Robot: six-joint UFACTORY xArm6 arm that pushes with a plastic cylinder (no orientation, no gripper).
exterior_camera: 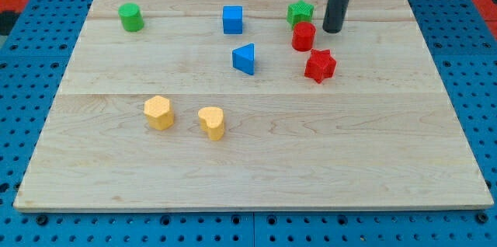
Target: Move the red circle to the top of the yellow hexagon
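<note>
The red circle [304, 36] stands near the view's top right, just below the green star [300, 13] and above the red star [320, 66]. The yellow hexagon [158, 112] sits far off at the view's lower left, with a yellow heart [211, 122] to its right. My tip [332, 29] is on the board just right of the red circle and slightly above it, a small gap between them.
A blue cube [232, 19] and a blue triangle [245, 58] lie left of the red circle, between it and the yellow hexagon. A green cylinder [130, 17] stands at the view's top left. The wooden board [256, 169] rests on a blue pegboard.
</note>
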